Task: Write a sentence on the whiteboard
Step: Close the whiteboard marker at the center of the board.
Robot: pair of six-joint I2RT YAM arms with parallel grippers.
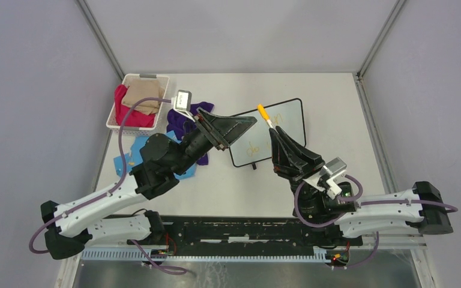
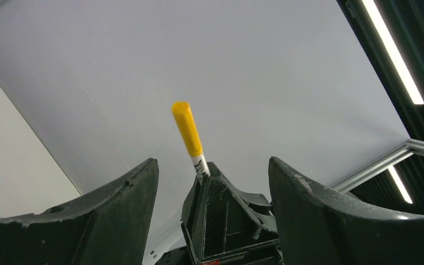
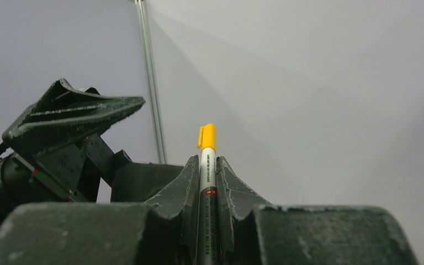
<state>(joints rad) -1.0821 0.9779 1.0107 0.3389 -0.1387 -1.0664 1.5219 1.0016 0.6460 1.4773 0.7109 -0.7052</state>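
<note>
The whiteboard [image 1: 289, 123] lies flat on the table at mid-right, black-framed. Thin yellow letters [image 1: 253, 148] show on its near left part; the rest of the sentence is mostly hidden by the grippers. My right gripper [image 1: 274, 133] is raised over the board and shut on a marker [image 1: 264, 112] with a yellow cap, which points up and away; the right wrist view shows the marker [image 3: 207, 144] clamped between both fingers [image 3: 227, 179]. My left gripper [image 1: 251, 120] is open and empty, raised just left of the marker. In the left wrist view the marker [image 2: 187, 128] stands between its spread fingers [image 2: 135, 185].
A white basket [image 1: 147, 77] with red and tan cloths stands at the back left. A purple cloth [image 1: 180, 120] and a blue cloth [image 1: 133, 153] lie under the left arm. Metal frame posts [image 1: 372, 42] rise at the table's back corners.
</note>
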